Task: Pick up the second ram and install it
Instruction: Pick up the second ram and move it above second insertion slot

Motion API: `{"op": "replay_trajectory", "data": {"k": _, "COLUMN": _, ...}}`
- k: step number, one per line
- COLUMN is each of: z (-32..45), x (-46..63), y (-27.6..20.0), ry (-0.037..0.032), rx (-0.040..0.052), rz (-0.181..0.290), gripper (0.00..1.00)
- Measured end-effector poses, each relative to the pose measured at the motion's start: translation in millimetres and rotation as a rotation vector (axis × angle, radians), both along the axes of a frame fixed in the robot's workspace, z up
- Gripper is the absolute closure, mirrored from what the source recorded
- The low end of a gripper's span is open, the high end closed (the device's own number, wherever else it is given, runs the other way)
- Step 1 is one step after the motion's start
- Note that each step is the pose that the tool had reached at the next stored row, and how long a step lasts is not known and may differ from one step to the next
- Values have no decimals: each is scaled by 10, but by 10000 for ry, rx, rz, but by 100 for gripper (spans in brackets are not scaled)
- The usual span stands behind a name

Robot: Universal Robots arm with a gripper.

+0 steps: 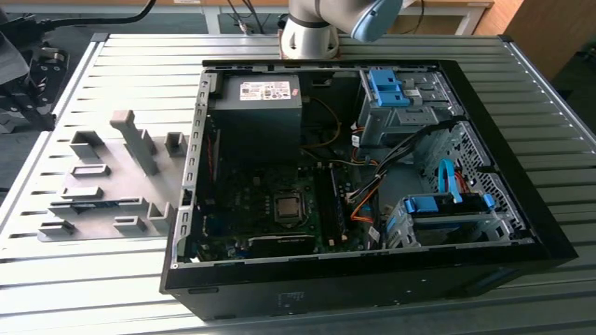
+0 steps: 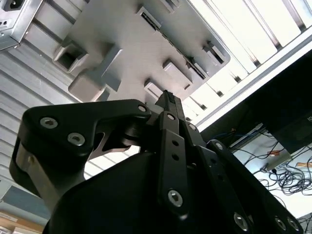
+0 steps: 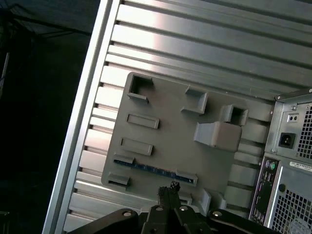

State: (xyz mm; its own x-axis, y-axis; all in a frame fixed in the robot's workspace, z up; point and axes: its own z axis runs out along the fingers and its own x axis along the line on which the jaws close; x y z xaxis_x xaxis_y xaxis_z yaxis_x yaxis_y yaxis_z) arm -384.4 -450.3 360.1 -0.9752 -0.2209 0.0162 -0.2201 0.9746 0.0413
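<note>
Gripper (image 3: 167,187) above the grey fixture plate (image 1: 102,157), second ram (image 3: 152,169) not yet lifted.
I see the fingers drawn together with nothing between them. In the exterior view the ram lies at lower left of the frame, low on the plate, cradled between two end blocks, which I judge keeps it steady for a grasp. The open computer case (image 1: 545,209) stands just to the exterior view's right.
</note>
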Motion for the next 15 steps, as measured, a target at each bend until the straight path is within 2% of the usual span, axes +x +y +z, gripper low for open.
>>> {"op": "replay_trajectory", "data": {"k": 15, "z": 0, "x": 0, "y": 4, "ry": 0, "rx": 0, "rz": 684, "gripper": 89}}
